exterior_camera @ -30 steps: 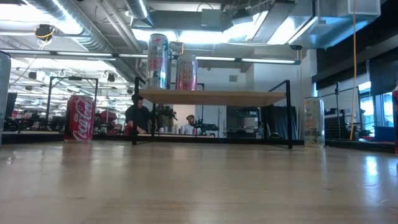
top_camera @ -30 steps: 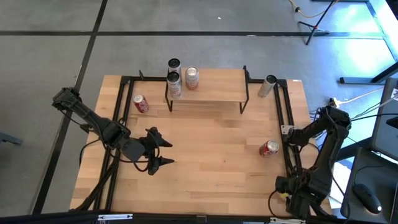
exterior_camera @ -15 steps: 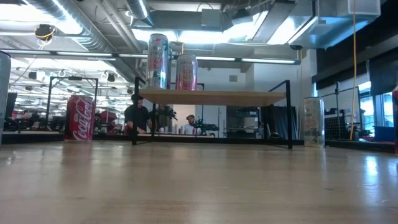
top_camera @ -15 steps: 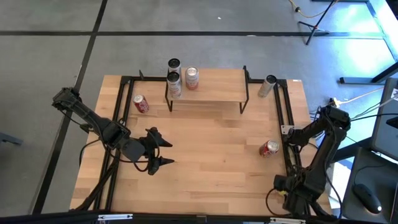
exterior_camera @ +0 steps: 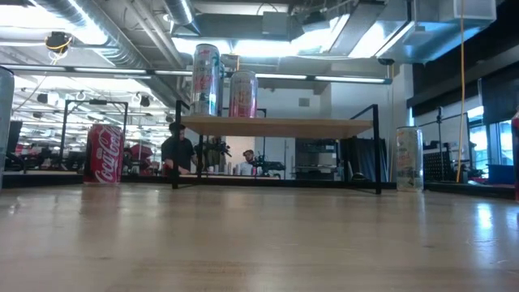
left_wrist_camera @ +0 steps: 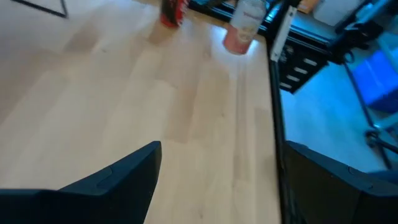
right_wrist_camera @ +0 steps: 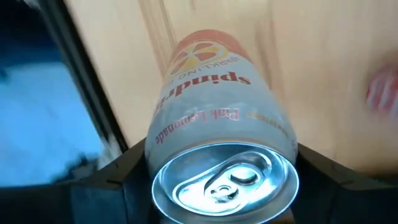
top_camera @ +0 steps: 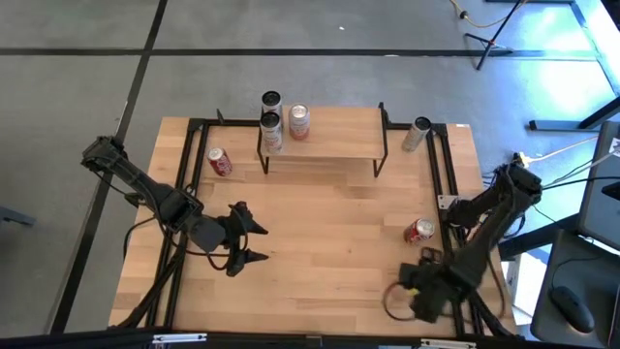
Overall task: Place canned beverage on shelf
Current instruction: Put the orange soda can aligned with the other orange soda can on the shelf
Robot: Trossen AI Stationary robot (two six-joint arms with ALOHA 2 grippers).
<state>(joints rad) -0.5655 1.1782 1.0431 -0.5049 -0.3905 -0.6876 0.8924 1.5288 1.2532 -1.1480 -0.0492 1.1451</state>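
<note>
Your right gripper point(right_wrist_camera: 221, 155) clenched a Spindrift can point(right_wrist_camera: 219, 118), well apart from the shelf point(top_camera: 334, 133); left gripper point(top_camera: 250, 242) jaws released.

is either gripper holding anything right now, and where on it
The right gripper holds a Spindrift can, fingers on opposite sides near its top rim. The left gripper is open and empty.

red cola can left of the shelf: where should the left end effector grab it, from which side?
Grip the cola can mid-wall, across its round body. It stands upright, so come in level from the open tabletop in front, where the left end effector waits open; a shelf leg and frame rail flank its sides.
</note>
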